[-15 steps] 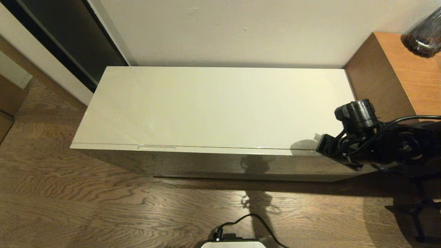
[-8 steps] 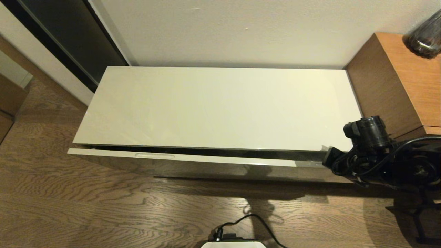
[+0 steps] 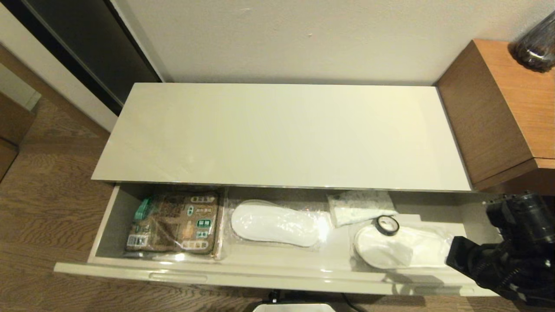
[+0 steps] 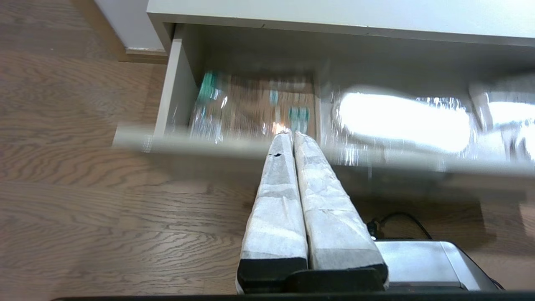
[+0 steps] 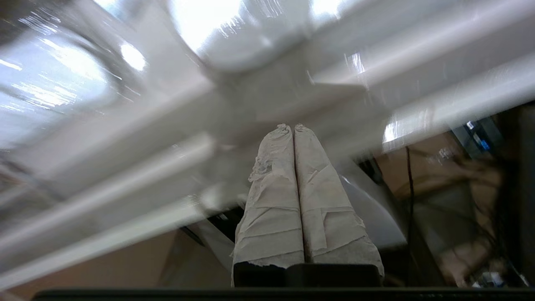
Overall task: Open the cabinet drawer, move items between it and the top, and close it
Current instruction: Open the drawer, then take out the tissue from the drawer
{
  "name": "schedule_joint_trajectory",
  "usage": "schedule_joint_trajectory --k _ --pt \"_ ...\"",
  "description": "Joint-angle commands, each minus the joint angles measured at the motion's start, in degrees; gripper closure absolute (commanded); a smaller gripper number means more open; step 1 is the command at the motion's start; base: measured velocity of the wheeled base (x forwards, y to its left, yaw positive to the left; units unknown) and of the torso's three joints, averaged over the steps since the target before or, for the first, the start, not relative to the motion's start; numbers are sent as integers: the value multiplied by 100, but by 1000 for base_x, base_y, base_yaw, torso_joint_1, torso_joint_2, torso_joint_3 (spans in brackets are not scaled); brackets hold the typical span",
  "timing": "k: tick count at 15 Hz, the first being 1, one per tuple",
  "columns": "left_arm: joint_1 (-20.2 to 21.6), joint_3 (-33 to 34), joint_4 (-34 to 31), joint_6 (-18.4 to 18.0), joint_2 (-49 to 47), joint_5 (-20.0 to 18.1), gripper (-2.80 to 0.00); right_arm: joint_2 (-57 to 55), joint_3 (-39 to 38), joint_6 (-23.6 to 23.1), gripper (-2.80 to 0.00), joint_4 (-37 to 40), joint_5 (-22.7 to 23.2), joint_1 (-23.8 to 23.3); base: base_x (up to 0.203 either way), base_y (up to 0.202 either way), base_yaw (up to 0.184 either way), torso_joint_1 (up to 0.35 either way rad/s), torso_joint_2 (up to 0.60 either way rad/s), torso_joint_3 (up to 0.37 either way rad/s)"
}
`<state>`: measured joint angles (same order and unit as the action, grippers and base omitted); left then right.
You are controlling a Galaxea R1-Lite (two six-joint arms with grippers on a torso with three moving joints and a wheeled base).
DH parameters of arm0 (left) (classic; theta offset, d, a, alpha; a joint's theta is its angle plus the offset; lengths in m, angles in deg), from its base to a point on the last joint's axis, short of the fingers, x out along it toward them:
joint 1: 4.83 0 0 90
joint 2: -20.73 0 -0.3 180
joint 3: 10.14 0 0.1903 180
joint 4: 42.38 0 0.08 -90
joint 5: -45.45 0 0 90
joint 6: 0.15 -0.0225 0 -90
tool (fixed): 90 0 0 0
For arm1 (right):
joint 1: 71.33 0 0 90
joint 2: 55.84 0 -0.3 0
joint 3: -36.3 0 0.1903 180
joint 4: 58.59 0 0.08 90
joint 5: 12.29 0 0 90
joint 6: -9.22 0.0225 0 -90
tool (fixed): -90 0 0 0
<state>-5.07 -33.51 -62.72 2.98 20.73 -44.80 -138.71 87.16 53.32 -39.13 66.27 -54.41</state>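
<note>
We've got the cabinet drawer (image 3: 277, 277) pulled wide open, inside we count one tape roll (image 3: 387, 225), one white packet (image 3: 360, 207), two bagged slippers (image 3: 274, 223), one brown-and-green packet (image 3: 175, 223), right gripper (image 5: 292, 127) clenched at the drawer's right front, left gripper (image 4: 291, 134) clenched too, holding nothing

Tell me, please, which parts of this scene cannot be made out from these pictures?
- white packet: in the head view its rear is hidden under the top; print too small to read.
- right gripper: hidden by its own arm in the head view; the wrist view is blurred, so contact with the cabinet drawer is unclear.
- left gripper: outside the head view.
- tape roll: smeared beyond recognition in both wrist views.
</note>
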Motion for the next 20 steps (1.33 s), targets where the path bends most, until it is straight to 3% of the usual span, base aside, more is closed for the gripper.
schedule_joint_trajectory --k 1,4,6,10,17,20 --pt "7 0 -4 4 -9 -2 0 1458 -353 -12 0 470 6 33 0 0 0 0 0 0" --pt "7 0 4 7 -9 -2 0 2756 -116 -467 0 2331 221 44 0 0 0 0 0 0" --pt "7 0 -2 4 -9 -2 0 2950 360 -704 0 3342 340 47 0 0 0 0 0 0" --pt "7 0 -4 4 -9 -2 0 2995 620 -734 0 3781 295 48 0 0 0 0 0 0" --pt "7 0 3 4 -9 -2 0 3783 1415 -744 0 5789 281 41 0 0 0 0 0 0" --pt "7 0 -4 4 -9 -2 0 4198 1370 -1164 0 5908 263 48 0 0 0 0 0 0"
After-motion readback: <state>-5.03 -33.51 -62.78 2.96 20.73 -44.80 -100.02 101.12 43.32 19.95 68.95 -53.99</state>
